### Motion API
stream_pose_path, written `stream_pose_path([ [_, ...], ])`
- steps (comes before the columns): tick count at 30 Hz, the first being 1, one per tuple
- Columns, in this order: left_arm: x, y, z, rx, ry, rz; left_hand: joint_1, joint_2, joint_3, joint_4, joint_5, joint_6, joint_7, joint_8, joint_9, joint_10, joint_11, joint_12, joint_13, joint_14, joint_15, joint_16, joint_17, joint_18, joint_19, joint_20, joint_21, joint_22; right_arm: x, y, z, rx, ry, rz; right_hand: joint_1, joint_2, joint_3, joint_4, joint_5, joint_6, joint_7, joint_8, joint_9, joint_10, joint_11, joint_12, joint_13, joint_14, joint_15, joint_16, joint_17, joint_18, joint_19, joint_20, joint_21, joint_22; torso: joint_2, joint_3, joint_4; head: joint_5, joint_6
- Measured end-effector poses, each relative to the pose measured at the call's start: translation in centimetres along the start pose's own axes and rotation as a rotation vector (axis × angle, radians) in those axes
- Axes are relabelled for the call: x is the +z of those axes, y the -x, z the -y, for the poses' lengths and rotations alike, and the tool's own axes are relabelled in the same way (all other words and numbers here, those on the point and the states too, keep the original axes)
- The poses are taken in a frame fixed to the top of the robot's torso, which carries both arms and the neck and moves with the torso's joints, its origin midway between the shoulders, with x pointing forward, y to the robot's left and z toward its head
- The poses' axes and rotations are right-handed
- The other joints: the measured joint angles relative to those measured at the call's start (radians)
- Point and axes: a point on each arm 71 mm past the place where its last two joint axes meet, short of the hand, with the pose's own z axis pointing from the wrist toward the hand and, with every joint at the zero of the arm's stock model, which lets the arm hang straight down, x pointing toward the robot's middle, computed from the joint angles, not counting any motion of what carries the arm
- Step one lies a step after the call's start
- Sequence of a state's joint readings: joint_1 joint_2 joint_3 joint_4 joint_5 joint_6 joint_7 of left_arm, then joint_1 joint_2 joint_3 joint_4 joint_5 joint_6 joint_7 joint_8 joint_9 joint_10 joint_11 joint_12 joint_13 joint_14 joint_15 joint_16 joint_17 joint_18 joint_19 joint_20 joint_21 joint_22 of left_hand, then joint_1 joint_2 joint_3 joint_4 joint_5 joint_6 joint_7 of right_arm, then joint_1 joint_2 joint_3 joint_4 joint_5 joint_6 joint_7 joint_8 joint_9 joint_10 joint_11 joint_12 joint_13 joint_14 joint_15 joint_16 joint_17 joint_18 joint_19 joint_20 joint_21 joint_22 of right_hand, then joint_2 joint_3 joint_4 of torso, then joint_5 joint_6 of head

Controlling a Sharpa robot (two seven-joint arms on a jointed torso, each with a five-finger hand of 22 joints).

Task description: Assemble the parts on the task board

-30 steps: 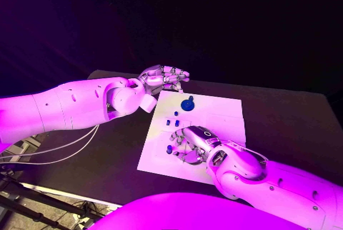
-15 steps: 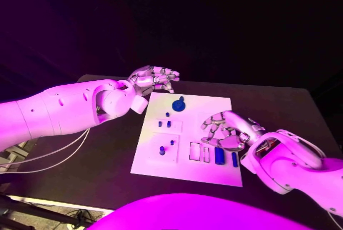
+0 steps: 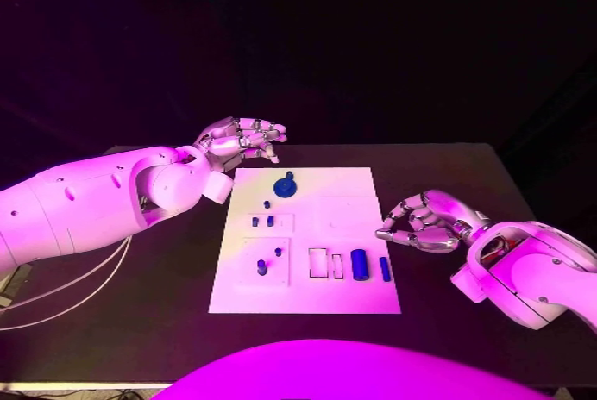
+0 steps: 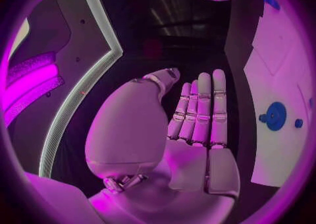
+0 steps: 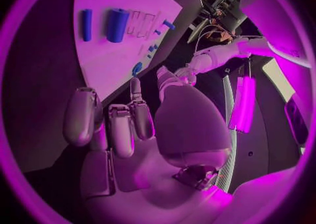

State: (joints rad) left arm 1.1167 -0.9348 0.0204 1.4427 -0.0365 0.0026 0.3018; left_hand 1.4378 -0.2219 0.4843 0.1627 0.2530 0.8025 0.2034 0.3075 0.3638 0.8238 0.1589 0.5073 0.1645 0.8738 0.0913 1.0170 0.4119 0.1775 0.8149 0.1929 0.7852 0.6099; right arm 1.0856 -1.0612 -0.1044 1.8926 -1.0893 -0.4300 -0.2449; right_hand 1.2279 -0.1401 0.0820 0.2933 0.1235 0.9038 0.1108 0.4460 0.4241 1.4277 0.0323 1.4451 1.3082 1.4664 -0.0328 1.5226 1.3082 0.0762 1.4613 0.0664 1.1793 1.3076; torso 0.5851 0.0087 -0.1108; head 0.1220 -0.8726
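Head view: the board (image 3: 342,206) is seen flat at the centre of the bench (image 3: 149,296). A round blue part (image 3: 286,187) is noted at 12 o'clock on the board, small blue pegs (image 3: 262,220) at 9 o'clock, and a thick blue cylinder (image 3: 360,264) beside a thin blue bar (image 3: 385,268) at 4 o'clock. The left hand (image 3: 240,139) is held off the board's 11 o'clock corner, fingers nearly straight, nothing held. The right hand (image 3: 424,222) is observed at 3 o'clock, apart from the board, fingers curled, nothing held. In the left wrist view, that hand's fingers (image 4: 199,109) are seen pressed together side by side.
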Motion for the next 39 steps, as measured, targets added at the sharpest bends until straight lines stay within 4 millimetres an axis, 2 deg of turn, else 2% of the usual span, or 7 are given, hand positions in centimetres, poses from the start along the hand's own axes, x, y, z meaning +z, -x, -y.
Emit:
stream_pose_path([
  [7, 0.0, 0.0, 0.0, -0.001, -0.003, -0.001, 0.0, 0.0, 0.0, 0.0, 0.0, 0.0, 0.0, 0.0, 0.0, 0.0, 0.0, 0.0, 0.0, 0.0, 0.0, 0.0, 0.0, 0.0, 0.0, 0.0, 0.0, 0.0, 0.3, -1.4, 0.8, -0.031, -0.079, -0.03, -0.016, 0.01, -0.085, 0.0, 0.0, -0.001, 0.001, 0.011, 0.004, 0.011, -0.004, 0.01, 0.0, 0.0, 0.0, 0.012, 0.0, 0.0, 0.0, 0.0, 0.043, 0.0, -0.002, -0.0006, -0.0038, -0.01, 0.0],
  [9, 0.0, -0.1, 0.0, -0.001, -0.004, -0.001, 0.0, 0.0, 0.0, 0.0, 0.0, 0.0, 0.0, 0.0, 0.0, 0.0, 0.0, 0.0, 0.0, 0.0, 0.0, 0.0, 0.0, 0.0, 0.0, 0.0, 0.0, 0.0, 0.6, -1.8, 0.9, -0.043, -0.092, -0.036, -0.016, 0.01, -0.096, 0.0, 0.0, -0.001, 0.001, 0.015, 0.004, 0.014, 0.0, 0.014, 0.0, 0.0, 0.0, 0.017, 0.0, -0.015, 0.0, 0.0, 0.054, 0.0, -0.002, -0.0009, -0.0036, -0.01, 0.0],
  [15, -0.1, 0.0, 0.0, 0.0, -0.004, 0.0, 0.0, 0.0, 0.0, 0.0, 0.0, 0.0, 0.0, 0.0, 0.0, 0.0, 0.0, 0.0, 0.0, 0.0, 0.0, 0.0, 0.0, 0.0, 0.0, 0.0, 0.0, 0.0, 1.4, -3.1, 1.2, -0.077, -0.123, -0.057, -0.016, 0.01, -0.109, 0.001, 0.0, -0.001, 0.001, 0.018, 0.004, 0.014, 0.0, 0.014, 0.0, 0.0, 0.0, 0.018, 0.0, -0.016, 0.0, 0.0, 0.064, 0.0, -0.001, -0.0024, -0.0018, -0.005, 0.0],
  [29, -0.2, 0.1, 0.1, 0.0, -0.004, 0.0, 0.0, 0.0, 0.0, 0.0, 0.0, 0.0, 0.0, 0.0, 0.0, 0.0, 0.0, 0.0, 0.0, 0.0, 0.0, 0.0, 0.0, 0.0, 0.0, 0.0, 0.0, 0.0, 2.6, -5.2, 1.1, -0.131, -0.142, -0.096, -0.015, 0.017, -0.135, 0.002, 0.0, -0.001, 0.001, 0.018, 0.004, 0.014, 0.0, 0.014, 0.0, 0.0, 0.0, 0.021, 0.0, -0.015, 0.0, 0.0, 0.064, 0.0, 0.0, -0.001, -0.0036, 0.004, 0.0],
  [31, -0.2, 0.0, 0.1, -0.001, -0.004, 0.0, 0.0, 0.0, 0.0, 0.0, 0.0, 0.0, 0.0, 0.0, 0.0, 0.0, 0.0, 0.0, 0.0, 0.0, 0.0, 0.0, 0.0, 0.0, 0.0, 0.0, 0.0, 0.0, 2.8, -5.5, 1.1, -0.137, -0.146, -0.106, -0.023, 0.025, -0.147, 0.002, 0.0, -0.001, 0.001, 0.027, 0.006, 0.014, 0.0, 0.014, 0.0, 0.0, 0.0, 0.021, 0.0, -0.016, 0.0, 0.0, 0.064, 0.0, 0.0, -0.0005, -0.0041, 0.005, 0.0],
  [33, -0.2, 0.1, 0.1, -0.001, -0.004, 0.0, 0.0, 0.0, -0.002, -0.001, 0.0, 0.0, 0.0, 0.0, 0.0, 0.0, 0.0, 0.0, 0.0, 0.0, 0.0, 0.0, 0.0, 0.0, 0.002, -0.002, 0.0, 0.0, 2.9, -5.8, 1.1, -0.144, -0.149, -0.113, -0.049, 0.039, -0.173, 0.003, 0.0, 0.009, -0.009, 0.045, 0.012, 0.014, 0.0, 0.014, 0.0, 0.0, 0.0, 0.021, 0.0, -0.016, 0.0, 0.0, 0.064, 0.0, 0.0, -0.0005, -0.0043, 0.005, 0.0],
  [39, -0.2, 0.0, 0.1, -0.001, -0.003, 0.0, 0.0, 0.0, -0.007, 0.001, 0.0, 0.0, 0.0, 0.0, 0.0, 0.0, 0.0, 0.0, 0.0, 0.0, 0.0, 0.0, -0.001, 0.0, 0.004, -0.004, 0.0, 0.0, 3.2, -6.5, 1.2, -0.169, -0.166, -0.132, -0.084, 0.031, -0.195, 0.003, 0.0, 0.017, -0.017, 0.061, 0.017, 0.014, -0.008, 0.01, 0.0, 0.0, -0.007, 0.021, 0.0, -0.016, 0.0, 0.0, 0.073, 0.0, 0.0, 0.0001, -0.0043, 0.006, 0.0],
])
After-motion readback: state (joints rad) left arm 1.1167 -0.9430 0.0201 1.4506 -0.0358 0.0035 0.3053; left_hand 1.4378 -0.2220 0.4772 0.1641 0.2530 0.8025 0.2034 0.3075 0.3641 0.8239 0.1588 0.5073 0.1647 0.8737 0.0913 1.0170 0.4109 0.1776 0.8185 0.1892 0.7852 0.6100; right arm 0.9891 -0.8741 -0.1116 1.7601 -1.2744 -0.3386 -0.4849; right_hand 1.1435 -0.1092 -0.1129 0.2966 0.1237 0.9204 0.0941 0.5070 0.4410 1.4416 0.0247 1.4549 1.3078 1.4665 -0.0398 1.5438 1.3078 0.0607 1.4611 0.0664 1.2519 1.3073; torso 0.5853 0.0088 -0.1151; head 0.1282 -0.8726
